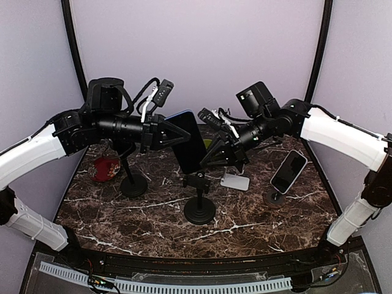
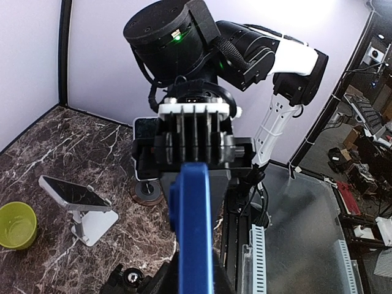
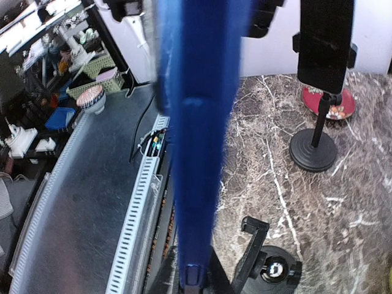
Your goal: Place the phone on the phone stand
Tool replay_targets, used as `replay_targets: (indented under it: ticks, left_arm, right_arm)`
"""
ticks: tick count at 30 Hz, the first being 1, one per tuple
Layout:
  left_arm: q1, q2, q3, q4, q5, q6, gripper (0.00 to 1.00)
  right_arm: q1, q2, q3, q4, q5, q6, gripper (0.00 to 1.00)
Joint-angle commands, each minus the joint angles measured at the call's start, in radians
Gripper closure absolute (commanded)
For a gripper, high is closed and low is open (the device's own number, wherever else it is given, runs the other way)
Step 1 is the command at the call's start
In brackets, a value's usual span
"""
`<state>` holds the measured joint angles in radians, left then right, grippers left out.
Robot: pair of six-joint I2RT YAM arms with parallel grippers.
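A blue-cased phone [image 1: 188, 142] is held upright in mid-air over the middle of the table. My left gripper [image 1: 182, 136] is shut on its left edge and my right gripper [image 1: 208, 159] is opening at its lower right edge. The black clamp phone stand [image 1: 199, 205] stands just below the phone, and its clamp is empty. The left wrist view shows the phone [image 2: 193, 220] edge-on, rising from between my jaws [image 2: 193, 272], with the stand's clamp [image 2: 130, 280] low on the left. The right wrist view shows the phone [image 3: 195, 122] edge-on in that gripper [image 3: 197, 277], with the stand [image 3: 269, 266] beside it.
A second black stand [image 1: 132, 184] holding a dark phone stands at the left, with a red bowl [image 1: 105, 169] behind it. A white stand [image 1: 236, 182] sits right of centre. Another phone [image 1: 289, 171] leans on a round base at the right. A green cup [image 2: 15, 225] stands at the back.
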<state>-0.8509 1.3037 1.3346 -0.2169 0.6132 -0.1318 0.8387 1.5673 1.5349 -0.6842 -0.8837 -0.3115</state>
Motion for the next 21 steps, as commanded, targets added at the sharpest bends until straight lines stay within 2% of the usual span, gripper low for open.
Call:
replay_targets:
  ticks: [1,3,7,13,18,21]
  left_arm:
    - [-0.005,-0.031,0.002,0.033,0.021,-0.005,1.00]
    - [-0.005,-0.046,0.006,0.015,-0.001,0.007,1.00]
    - [-0.004,-0.078,0.038,-0.080,-0.080,0.055,1.00]
    - [-0.003,-0.076,0.136,-0.275,-0.180,0.124,1.00]
    - [-0.003,-0.107,0.105,-0.264,-0.204,0.119,1.00]
    - [-0.002,-0.122,0.088,-0.251,-0.211,0.113,1.00]
  right_arm:
    - [0.003,-0.026,-0.016,0.041,0.022,-0.006,0.68]
    - [0.003,-0.030,-0.032,0.039,0.079,-0.006,0.44]
    - [0.006,-0.048,-0.116,0.074,0.218,0.014,0.34]
    - [0.087,-0.035,-0.185,0.059,0.422,-0.020,0.30]
    - [0.105,-0.033,-0.197,0.071,0.471,-0.010,0.32]
    - [0.105,-0.028,-0.193,0.071,0.474,0.001,0.37]
